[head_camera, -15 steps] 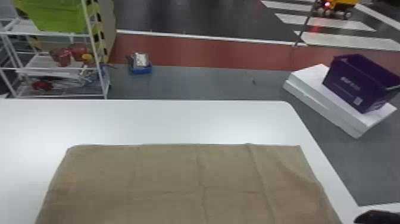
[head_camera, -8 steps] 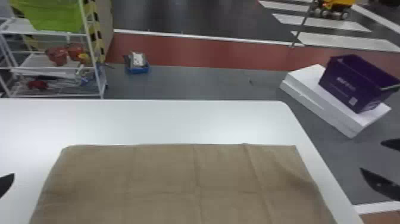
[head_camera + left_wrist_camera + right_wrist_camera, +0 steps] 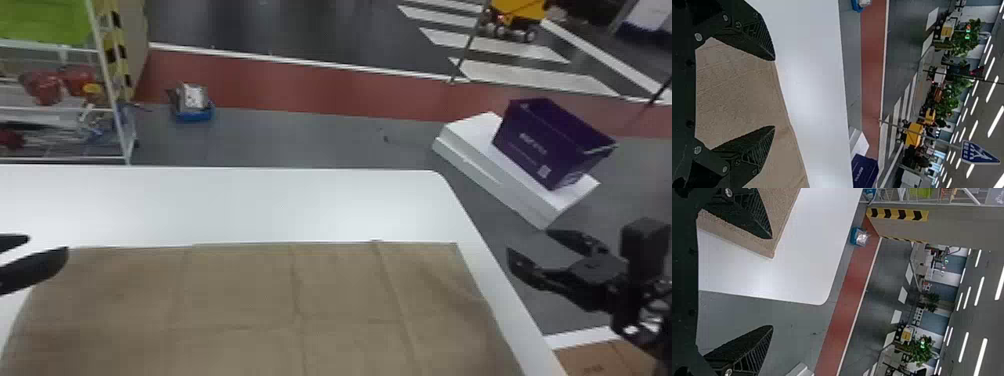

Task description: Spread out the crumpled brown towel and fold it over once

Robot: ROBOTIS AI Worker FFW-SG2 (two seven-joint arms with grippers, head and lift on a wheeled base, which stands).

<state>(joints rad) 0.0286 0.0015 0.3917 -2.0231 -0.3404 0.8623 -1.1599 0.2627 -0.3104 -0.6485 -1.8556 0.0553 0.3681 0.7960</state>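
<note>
Flatly, the brown towel [image 3: 350,290] lies spread over the white tabletop [image 3: 225,205], a single broad sheet of coarse, sacking-like cloth. Long creases run from its far edge towards its near part, and one fainter crease crosses them, marking it off in panels. Its far edge is nearly straight, the right-hand far corner crisp, and the right side has a slight ripple. The near edge is cut off by the bottom of the head view, so I cannot tell how it lies there.

At the towel's far left corner is the left gripper [image 3: 49,245], its jaws apart with nothing between them; a dark finger hides part of that corner, and the rest of the gripper is cut off at the head view's side. To the right of the towel, past the tabletop's side, is the right gripper [image 3: 528,241], its jaws likewise parted and empty.

Beyond the towel to the right, a purple basket [image 3: 540,145] sits on white boxes [image 3: 480,165]; beyond it to the left stands a shelf rack [image 3: 107,85], its reddish contents blurred.
</note>
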